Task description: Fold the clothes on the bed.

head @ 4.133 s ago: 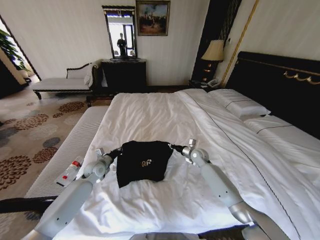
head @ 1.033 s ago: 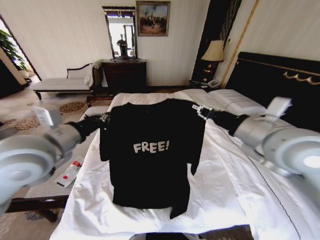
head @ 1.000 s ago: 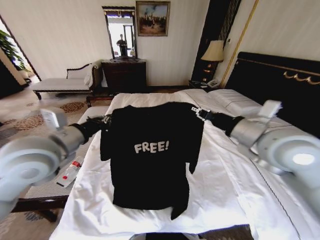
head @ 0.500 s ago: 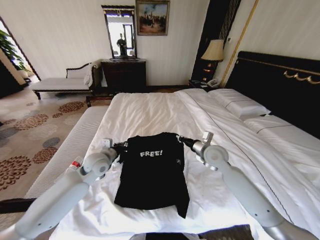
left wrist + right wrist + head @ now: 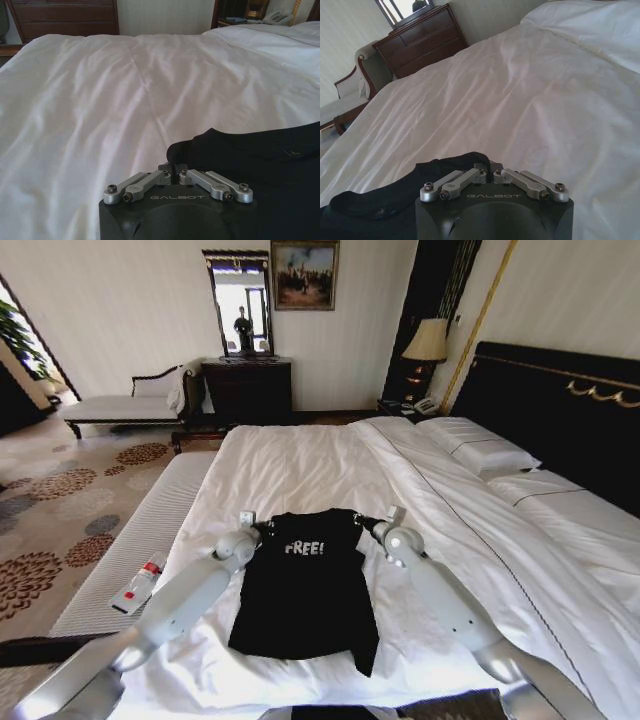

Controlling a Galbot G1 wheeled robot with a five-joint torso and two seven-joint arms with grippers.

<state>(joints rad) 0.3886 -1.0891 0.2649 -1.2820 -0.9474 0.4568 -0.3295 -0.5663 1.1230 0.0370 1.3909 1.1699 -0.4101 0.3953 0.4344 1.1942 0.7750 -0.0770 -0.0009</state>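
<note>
While pinched, T-shirt [image 5: 304, 585] between left claw [image 5: 258, 532] and right claw [image 5: 364, 525].

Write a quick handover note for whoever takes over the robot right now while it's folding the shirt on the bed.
Left hand: shut on the T-shirt at its left shoulder.
Right hand: shut on the right shoulder.
The shirt lies on the bed near the foot, "FREE!" side up, its top edge pinched at both shoulders.
Done: shirt spread out roughly flat, one lower corner rumpled.
Left: every fold; sleeves and body are not yet folded.
</note>
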